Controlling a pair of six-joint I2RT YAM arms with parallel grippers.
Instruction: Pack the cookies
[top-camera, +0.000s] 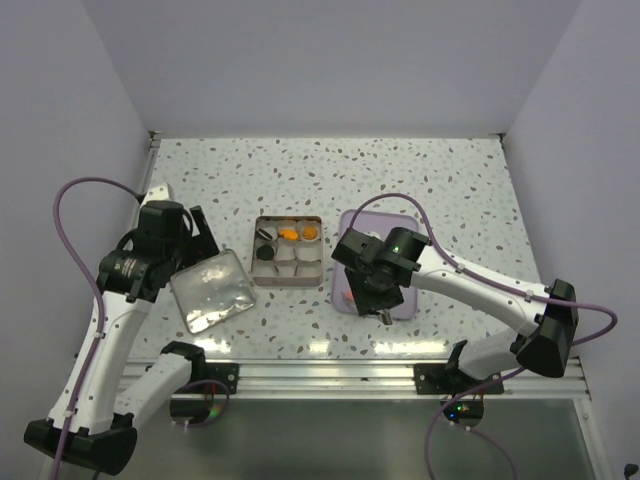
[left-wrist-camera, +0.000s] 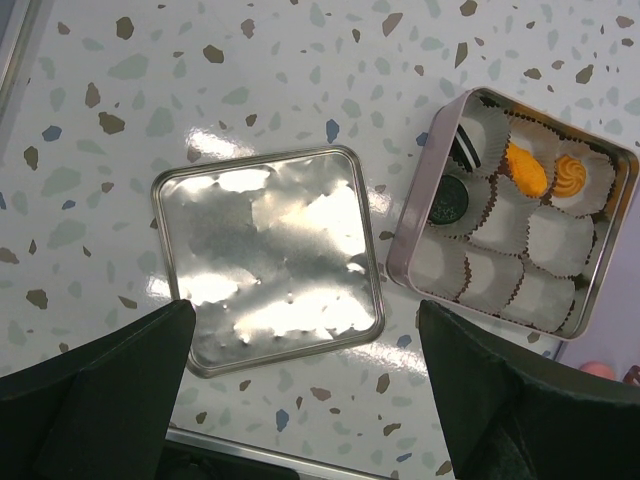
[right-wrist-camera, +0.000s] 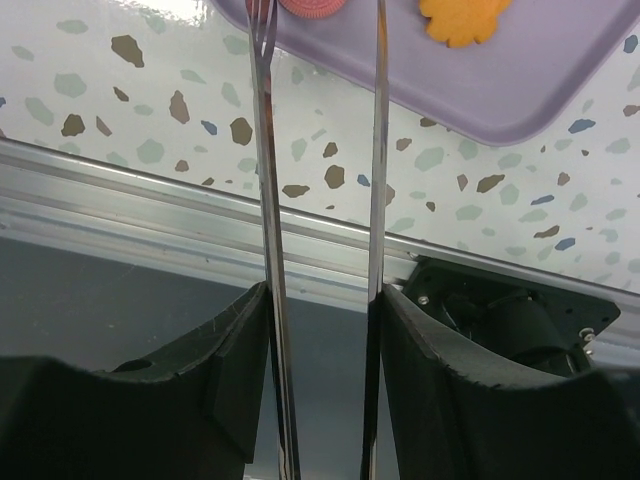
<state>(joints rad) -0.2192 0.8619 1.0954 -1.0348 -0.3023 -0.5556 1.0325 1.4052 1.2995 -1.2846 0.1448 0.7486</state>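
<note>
A square tin (top-camera: 258, 278) lined with white paper cups holds two orange cookies (left-wrist-camera: 526, 170) and two black cookies (left-wrist-camera: 448, 200). My left gripper (left-wrist-camera: 305, 315) hangs open above the tin's loose lid (left-wrist-camera: 265, 255), holding nothing. My right gripper (right-wrist-camera: 322, 292) holds metal tongs (right-wrist-camera: 264, 150), whose two blades reach out over a purple tray (right-wrist-camera: 520, 90). On the tray a pink cookie (right-wrist-camera: 310, 6) shows between the blades, and an orange cookie (right-wrist-camera: 462, 18) lies just right of them. The tong tips are cut off at the top edge of the right wrist view.
The lid (top-camera: 211, 290) lies flat left of the tin, and the purple tray (top-camera: 352, 222) lies right of it, largely covered by the right arm. An aluminium rail (top-camera: 330, 372) runs along the table's near edge. White walls close in the back and sides.
</note>
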